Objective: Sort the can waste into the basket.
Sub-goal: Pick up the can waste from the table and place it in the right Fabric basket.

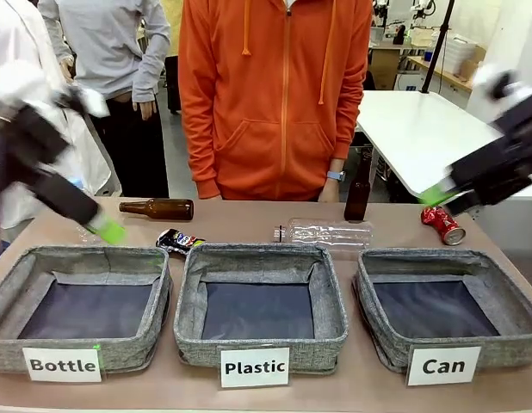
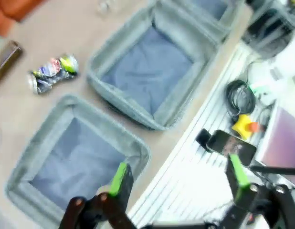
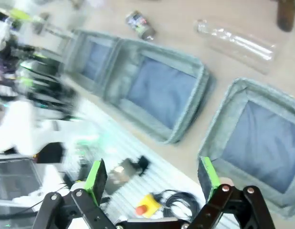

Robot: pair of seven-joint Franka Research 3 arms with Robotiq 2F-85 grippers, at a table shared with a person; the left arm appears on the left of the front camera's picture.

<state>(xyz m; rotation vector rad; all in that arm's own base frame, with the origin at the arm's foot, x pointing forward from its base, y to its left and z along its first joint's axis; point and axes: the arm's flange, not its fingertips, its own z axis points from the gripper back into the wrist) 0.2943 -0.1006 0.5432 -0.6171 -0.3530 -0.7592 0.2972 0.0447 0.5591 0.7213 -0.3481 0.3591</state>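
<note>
Your left hand (image 2: 178, 176) stands wide open with nothing between its green pads. In the front view it is blurred, and its tip hangs above the far rim of the near-left basket labelled "Bottle" (image 1: 128, 348).

Your right hand (image 3: 152, 176) is likewise spread wide and holds nothing. In the front view it is raised over the far right of the bench (image 1: 249, 219), with its green tip just above the red can (image 1: 442, 224) and clear of it.

That red can lies crushed on the bench just beyond the far rim of the "Can" basket (image 1: 498, 348), which sits near right. The dark can (image 1: 180, 241), crushed and colourfully printed, lies at the far left corner of the middle "Plastic" basket (image 1: 197, 344).

A clear plastic bottle (image 1: 326, 232) lies on its side beyond that basket. One brown bottle (image 1: 158, 208) lies far left, and an upright brown bottle (image 1: 358, 194) stands right of centre, before a person in an orange hooded top (image 1: 275, 95).
</note>
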